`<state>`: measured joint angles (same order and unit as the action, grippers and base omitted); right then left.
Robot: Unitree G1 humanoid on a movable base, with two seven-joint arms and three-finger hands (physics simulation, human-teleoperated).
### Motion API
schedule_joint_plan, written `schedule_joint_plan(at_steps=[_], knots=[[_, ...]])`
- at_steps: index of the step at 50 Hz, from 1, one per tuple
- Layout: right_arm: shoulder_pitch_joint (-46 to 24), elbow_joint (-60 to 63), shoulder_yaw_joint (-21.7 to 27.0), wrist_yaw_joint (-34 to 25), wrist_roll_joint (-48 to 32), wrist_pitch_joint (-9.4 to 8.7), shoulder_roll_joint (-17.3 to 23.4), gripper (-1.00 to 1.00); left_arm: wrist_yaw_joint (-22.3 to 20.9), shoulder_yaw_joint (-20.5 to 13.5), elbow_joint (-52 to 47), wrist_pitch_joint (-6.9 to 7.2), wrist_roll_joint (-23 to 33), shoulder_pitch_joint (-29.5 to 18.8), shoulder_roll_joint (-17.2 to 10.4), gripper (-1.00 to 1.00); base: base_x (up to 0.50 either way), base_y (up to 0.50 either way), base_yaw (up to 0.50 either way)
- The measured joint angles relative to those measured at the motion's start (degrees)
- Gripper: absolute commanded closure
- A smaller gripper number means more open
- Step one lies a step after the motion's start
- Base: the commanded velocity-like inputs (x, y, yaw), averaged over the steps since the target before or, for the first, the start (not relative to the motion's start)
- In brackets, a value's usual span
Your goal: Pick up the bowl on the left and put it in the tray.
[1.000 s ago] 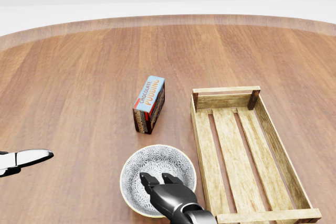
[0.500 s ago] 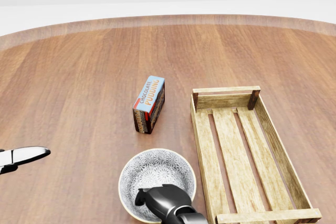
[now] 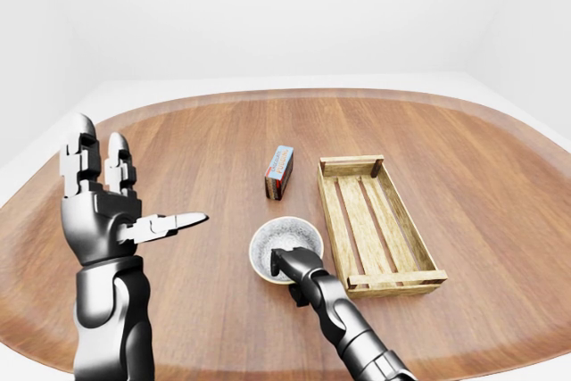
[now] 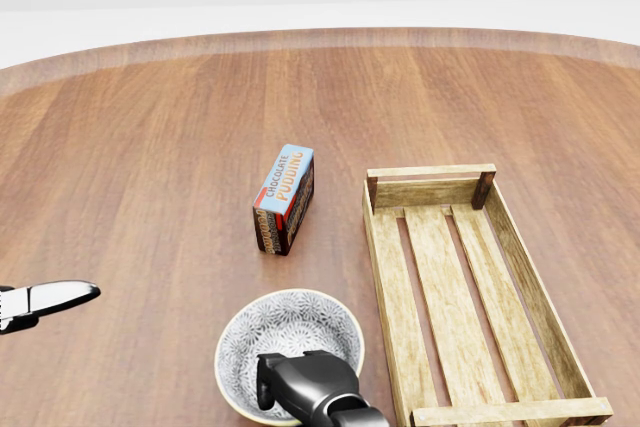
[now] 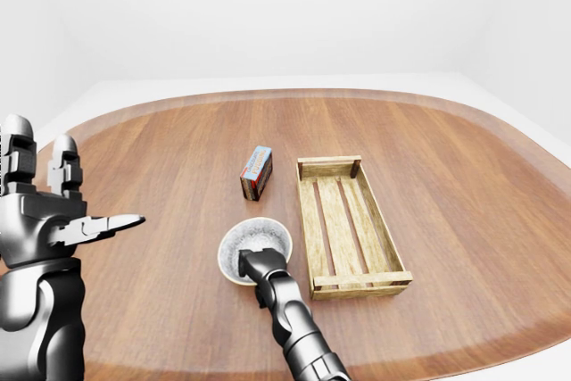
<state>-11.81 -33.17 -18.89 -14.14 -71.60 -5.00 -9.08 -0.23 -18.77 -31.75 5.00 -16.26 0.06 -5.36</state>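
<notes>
The bowl (image 4: 288, 345) sits on the round wooden table (image 4: 140, 167), low in the head view, just left of the near end of the wooden tray (image 4: 470, 287). Against the picture from half a second ago, it has slid a little to the left and toward the bottom edge, so the gap between its rim and the tray's left rail is wider now. It is not in the tray, and whether it rests on the wood or is slightly raised cannot be told.

The right hand (image 4: 305, 387) comes up from the bottom edge and covers the bowl's near rim. A second ago its fingers stood spread over the bowl's inside; now they are curled into a tight dark fist at the rim, and they appear clamped on the bowl's near edge.

The left hand (image 3: 103, 198) is raised well to the left of the bowl, fingers upright and spread wide, thumb pointing right, holding nothing. In the head view only its pale tip shows at the left edge, at nearly the same spot as before.

The pudding box (image 4: 285, 197) stands on its long edge farther away, beyond the bowl and left of the tray's far end, unmoved. The tray lies where it did.
</notes>
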Motion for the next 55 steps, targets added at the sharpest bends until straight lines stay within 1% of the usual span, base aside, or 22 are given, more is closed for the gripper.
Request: schedule_joint_plan(at_steps=[7,13,22,33,43,55], knots=[[0.4,4.4,-0.1,-4.3,0.6,0.00,0.3,1.00,-0.1,0.3,0.1,0.00,0.3,0.3,0.2,-1.00,0.00,0.00,0.00],[-0.8,10.9,0.7,-10.0,1.1,-0.01,0.5,1.00,-0.1,0.4,-0.1,0.00,0.4,0.4,0.3,-1.00,0.00,0.00,0.00],[-5.6,21.2,3.6,-18.3,2.7,0.00,1.2,1.00,0.0,0.1,-0.5,0.00,0.1,0.1,0.2,-1.00,0.00,0.00,0.00],[-11.0,31.0,7.9,-25.5,4.1,0.00,3.5,1.00,0.1,0.1,-0.3,0.00,0.1,0.2,0.2,-1.00,0.00,0.00,0.00],[-15.2,37.6,12.6,-25.9,7.8,0.00,7.7,1.00,0.1,0.3,-0.2,0.00,0.3,0.3,0.3,-1.00,0.00,0.00,0.00],[-18.6,40.8,18.6,-25.9,15.3,0.00,15.1,1.00,0.0,0.4,-0.3,0.00,0.5,0.5,0.5,-1.00,0.00,0.00,0.00]])
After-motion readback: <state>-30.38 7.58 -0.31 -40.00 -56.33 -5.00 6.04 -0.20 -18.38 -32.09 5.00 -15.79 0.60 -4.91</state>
